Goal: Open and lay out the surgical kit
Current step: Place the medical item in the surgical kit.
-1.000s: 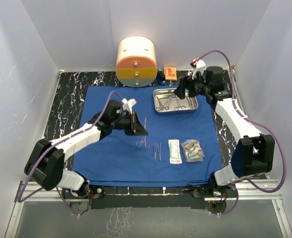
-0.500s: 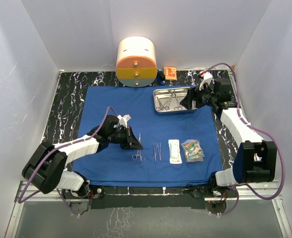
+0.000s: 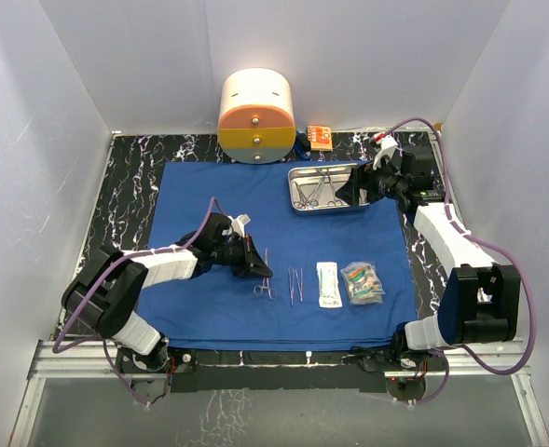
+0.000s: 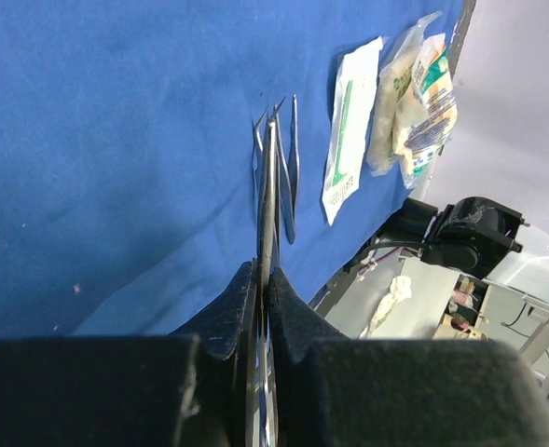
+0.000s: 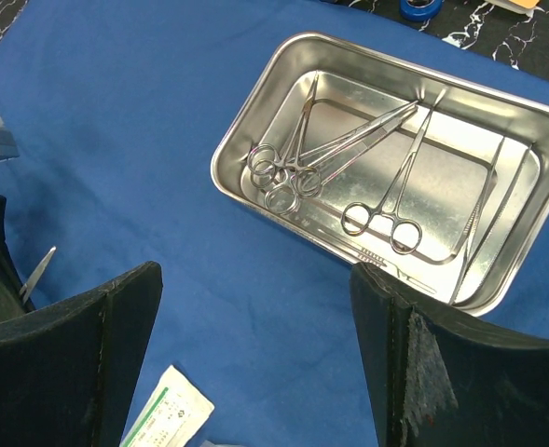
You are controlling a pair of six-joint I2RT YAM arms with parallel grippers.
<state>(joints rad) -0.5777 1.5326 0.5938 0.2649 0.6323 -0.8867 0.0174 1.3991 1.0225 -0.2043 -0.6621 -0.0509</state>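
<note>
Left fingers [image 4: 229, 312] clench a ring-handled instrument [image 3: 265, 284] low over the unfolded blue wrap [image 3: 209, 196], beside the laid-out tweezers [image 3: 295, 282] and two packets [image 3: 363, 282]. My right gripper [image 5: 255, 298] gapes above the tray [image 5: 241, 130]; I judge about half done, with several instruments [image 5: 381, 209] there not yet laid out.

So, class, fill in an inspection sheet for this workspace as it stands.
Surface: blue cloth spread flat on black marbled table.
Job's things: steel tray holds ring-handled forceps; tweezers, white packet, clear packet laid in a row.
Clutter: round cream-and-orange container, small orange box at far edge.
Tools: left tool shut on thin metal instrument; right tool open near tray.
Cables: purple cables loop along both arms.
Surroundings: plain white walls.
</note>
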